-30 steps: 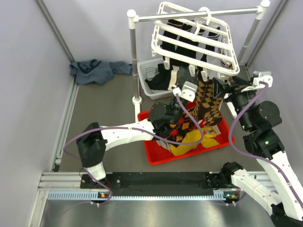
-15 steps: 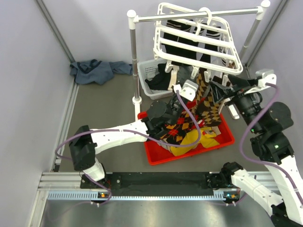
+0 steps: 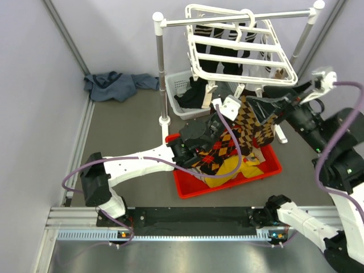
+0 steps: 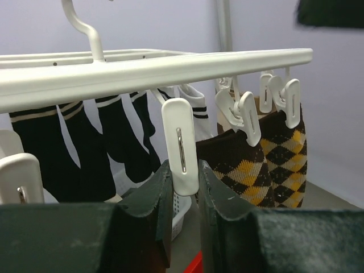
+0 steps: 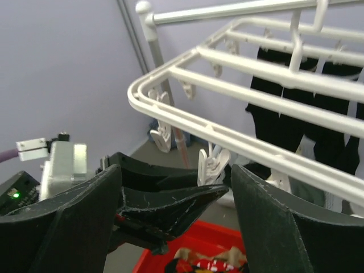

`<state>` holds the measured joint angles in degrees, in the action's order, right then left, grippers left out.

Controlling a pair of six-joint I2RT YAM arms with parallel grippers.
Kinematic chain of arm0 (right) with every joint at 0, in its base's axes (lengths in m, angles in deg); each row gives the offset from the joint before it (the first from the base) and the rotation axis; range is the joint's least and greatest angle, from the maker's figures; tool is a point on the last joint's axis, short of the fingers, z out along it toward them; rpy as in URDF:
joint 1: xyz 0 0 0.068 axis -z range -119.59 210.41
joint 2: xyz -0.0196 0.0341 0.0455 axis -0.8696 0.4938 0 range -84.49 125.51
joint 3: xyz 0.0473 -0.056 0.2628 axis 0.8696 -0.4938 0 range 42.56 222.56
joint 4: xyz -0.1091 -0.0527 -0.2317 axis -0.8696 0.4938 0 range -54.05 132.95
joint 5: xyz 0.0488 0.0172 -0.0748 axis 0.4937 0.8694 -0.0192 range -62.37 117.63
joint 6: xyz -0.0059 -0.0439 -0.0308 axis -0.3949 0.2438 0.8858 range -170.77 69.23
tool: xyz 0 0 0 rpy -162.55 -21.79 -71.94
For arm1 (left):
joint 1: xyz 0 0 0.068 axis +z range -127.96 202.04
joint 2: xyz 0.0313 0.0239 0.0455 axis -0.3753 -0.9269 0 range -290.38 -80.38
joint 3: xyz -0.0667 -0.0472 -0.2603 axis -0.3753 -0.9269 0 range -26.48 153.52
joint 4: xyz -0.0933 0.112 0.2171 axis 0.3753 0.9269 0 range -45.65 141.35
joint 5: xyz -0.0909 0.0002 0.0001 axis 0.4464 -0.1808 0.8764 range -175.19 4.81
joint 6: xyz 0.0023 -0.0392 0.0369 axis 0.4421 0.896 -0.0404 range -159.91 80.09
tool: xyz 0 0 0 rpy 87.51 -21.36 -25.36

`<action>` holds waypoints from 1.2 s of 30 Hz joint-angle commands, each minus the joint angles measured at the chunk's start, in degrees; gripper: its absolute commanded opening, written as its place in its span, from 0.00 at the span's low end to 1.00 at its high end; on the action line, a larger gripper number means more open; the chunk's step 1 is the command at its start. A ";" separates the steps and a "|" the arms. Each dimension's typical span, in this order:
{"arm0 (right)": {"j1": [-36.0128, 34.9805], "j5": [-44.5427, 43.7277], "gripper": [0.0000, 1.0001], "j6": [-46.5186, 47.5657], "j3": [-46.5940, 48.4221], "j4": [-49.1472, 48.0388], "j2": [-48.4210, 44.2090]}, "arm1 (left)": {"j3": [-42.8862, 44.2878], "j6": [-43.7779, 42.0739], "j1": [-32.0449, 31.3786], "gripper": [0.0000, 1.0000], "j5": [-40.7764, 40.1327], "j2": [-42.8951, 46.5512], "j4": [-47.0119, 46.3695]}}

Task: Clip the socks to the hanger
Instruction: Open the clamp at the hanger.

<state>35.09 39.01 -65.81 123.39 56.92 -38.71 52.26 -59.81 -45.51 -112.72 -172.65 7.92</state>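
The white hanger (image 3: 239,51) hangs tilted from the rod, and its front bar crosses the left wrist view (image 4: 170,65). Two brown argyle socks (image 3: 253,122) hang from its front clips and also show in the left wrist view (image 4: 267,165). My left gripper (image 3: 234,98) is raised under the front bar. In its own view the left gripper (image 4: 185,170) is shut on a dangling white clip (image 4: 180,142). My right gripper (image 3: 264,108) is just right of it. In its own view the right gripper (image 5: 176,170) is wide open and empty, with the left fingers (image 5: 165,199) between its jaws.
A red tray (image 3: 187,190) below holds black, red and yellow argyle socks (image 3: 224,162). Mostly black socks with white stripes (image 3: 227,54) hang further back on the frame. A white basket (image 3: 181,85) stands by the rack post (image 3: 160,68). A blue cloth (image 3: 114,85) lies at the far left.
The left gripper sank slightly under the hanger's front clips. The right arm lifted up and to the right. The hanger turned slightly, its left front corner coming forward.
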 commanded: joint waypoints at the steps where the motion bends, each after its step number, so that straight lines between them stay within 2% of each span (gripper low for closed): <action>1: 0.10 1.81 0.76 -3.41 1.69 6.71 3.08 | 0.36 2.41 -0.92 0.04 1.43 1.04 0.65; 5: 0.18 -0.48 0.72 -4.46 0.81 6.98 4.75 | 0.45 2.32 -0.92 0.04 1.25 0.77 0.65; 11: 0.88 -0.83 0.68 -6.48 -2.08 2.15 6.51 | 0.19 2.85 -1.01 0.04 1.43 0.78 1.18; 18: 11.68 11.82 0.60 -16.76 -9.46 -11.29 6.43 | -0.26 3.73 -1.09 0.04 2.83 1.22 1.35; 28: 12.23 15.08 0.56 -16.51 -8.33 -15.87 8.62 | 0.98 4.52 -1.01 0.02 4.59 0.42 3.90; 34: 12.31 15.52 0.45 -15.72 -7.45 -14.47 9.50 | 1.85 4.61 -1.01 0.02 5.29 -0.19 4.95; 36: 12.23 15.78 0.38 -15.10 -7.71 -13.86 9.15 | 1.94 4.61 -1.01 0.02 5.12 -0.02 5.05</action>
<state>46.82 54.20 -82.10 113.49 45.82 -29.36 52.33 -56.05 -45.81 -109.90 -172.72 11.16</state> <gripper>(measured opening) 0.426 0.243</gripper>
